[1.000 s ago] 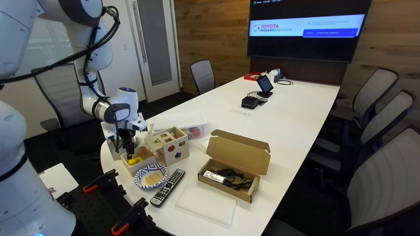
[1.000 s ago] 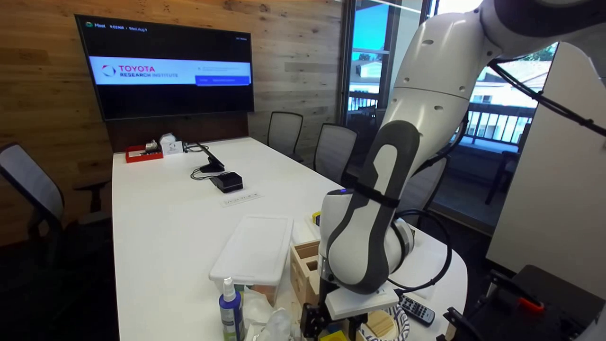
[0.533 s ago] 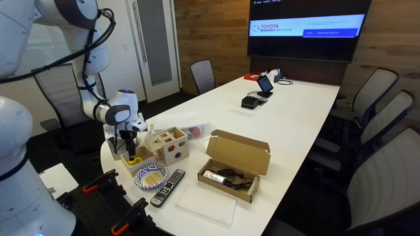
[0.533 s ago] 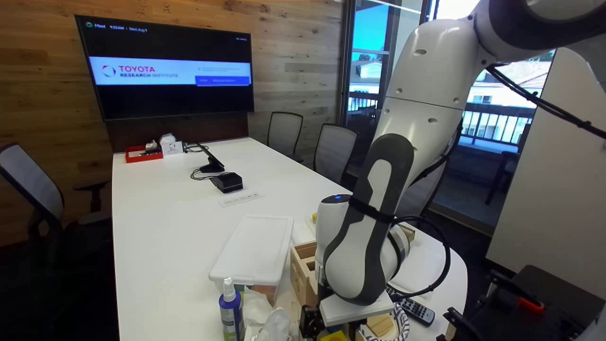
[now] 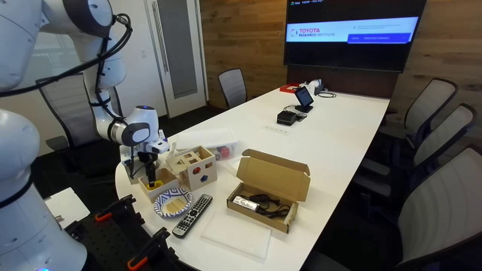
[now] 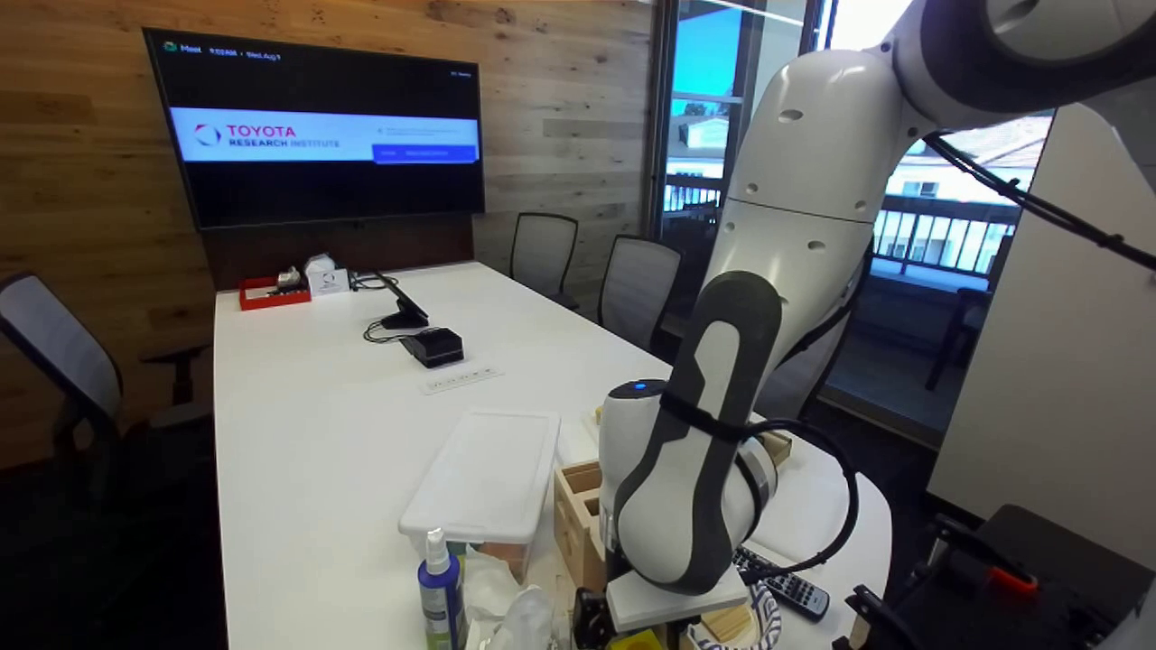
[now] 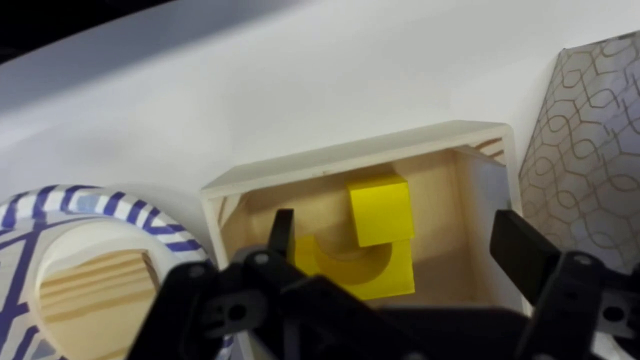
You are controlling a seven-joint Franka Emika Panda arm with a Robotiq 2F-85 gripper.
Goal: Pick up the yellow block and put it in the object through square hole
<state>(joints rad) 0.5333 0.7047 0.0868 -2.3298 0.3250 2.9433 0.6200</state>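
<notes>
Bowl (image 7: 120, 205): leftmost in the wrist view, outside the claw (image 7: 392, 225) on that side; a wood piece (image 7: 95, 300) lies in it.
Tray (image 7: 350, 155): beneath the claw; I cannot tell whether the fingertips are below its rim.
Arch (image 7: 380, 283): yellow, notched, in the tray, one end just beside the finger on the left.
Cube (image 7: 381, 215): yellow, in the tray, between the fingers with a gap on either side; probably the block the task means. It overlaps the arch in the wrist view; whether it rests on it or stands beside it I cannot tell.
Claw: fingers well apart, clamped on nothing.
Patterned box (image 7: 595, 165): right of the claw, just beside the tray.
Sorter (image 5: 203, 168): near the claw, to its right in an exterior view; its cut-outs (image 5: 204, 178) are too small there to tell which is square.
Pick: by my judgement, lined up but not yet made; the fingers must come together on the cube without catching the arch.
Posting: all left to do: lift the cube out, carry it right to the sorter, square it with the matching cut-out, let go.
</notes>
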